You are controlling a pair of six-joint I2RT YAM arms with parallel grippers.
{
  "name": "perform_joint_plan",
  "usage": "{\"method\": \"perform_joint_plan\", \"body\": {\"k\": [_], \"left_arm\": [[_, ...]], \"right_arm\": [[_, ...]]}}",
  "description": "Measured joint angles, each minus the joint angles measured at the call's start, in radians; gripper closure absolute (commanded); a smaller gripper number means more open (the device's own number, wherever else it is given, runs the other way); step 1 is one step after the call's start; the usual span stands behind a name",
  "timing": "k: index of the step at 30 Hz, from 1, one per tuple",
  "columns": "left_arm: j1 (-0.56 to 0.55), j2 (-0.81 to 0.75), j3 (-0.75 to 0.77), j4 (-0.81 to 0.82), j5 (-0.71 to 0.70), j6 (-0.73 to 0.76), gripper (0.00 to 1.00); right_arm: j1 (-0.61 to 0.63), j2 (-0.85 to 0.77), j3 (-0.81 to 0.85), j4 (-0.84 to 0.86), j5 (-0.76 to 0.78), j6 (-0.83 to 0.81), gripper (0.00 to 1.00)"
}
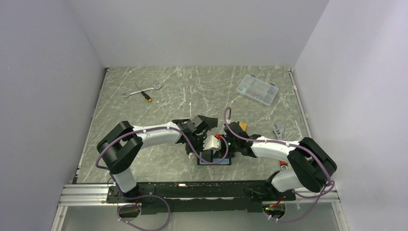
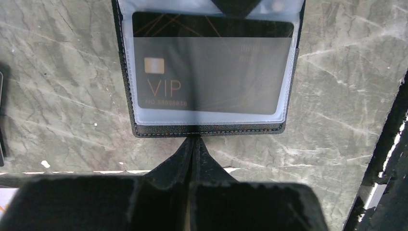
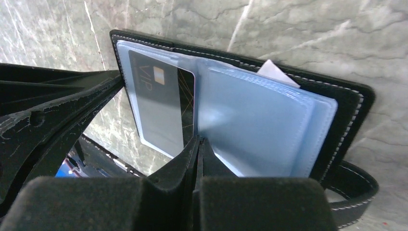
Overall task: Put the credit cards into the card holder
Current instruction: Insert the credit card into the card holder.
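- Plainly, on the table (image 1: 144,110) between both arms, the card holder (image 1: 214,161) lies spread open, so its inside faces up for loading.
- Left gripper (image 2: 193,142), fingers pressed together and empty, touches the holder's near edge, probably pinning it flat.
- Right gripper (image 3: 198,142), likewise closed and empty, presses by the fold.
- One black VIP card (image 2: 207,72) sits inside a clear bluish sleeve (image 2: 207,115).

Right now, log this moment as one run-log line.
card holder: lying open | VIP card: sleeved inside | left gripper: shut at holder edge | right gripper: shut beside card
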Motion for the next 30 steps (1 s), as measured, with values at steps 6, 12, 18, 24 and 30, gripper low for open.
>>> {"method": "perform_joint_plan", "body": {"k": [6,12,18,24,30], "left_arm": [[-0.001,0.000,0.000,0.000,-0.001,0.004,0.96],[-0.003,0.000,-0.001,0.000,-0.008,0.011,0.97],[-0.005,-0.004,-0.006,0.007,-0.015,0.014,0.97],[-0.005,-0.004,-0.006,0.004,-0.020,0.014,0.97],[-0.004,-0.006,-0.006,0.000,-0.027,0.016,0.96]], "right_arm": [[0.030,0.029,0.032,-0.001,0.001,0.009,1.00],[0.023,0.026,0.050,-0.029,0.012,0.004,1.00],[0.005,0.035,0.051,-0.030,0.021,0.001,1.00],[0.031,0.089,0.083,-0.013,0.012,0.011,1.00],[0.048,0.091,0.093,-0.029,0.023,0.016,0.99]]}}
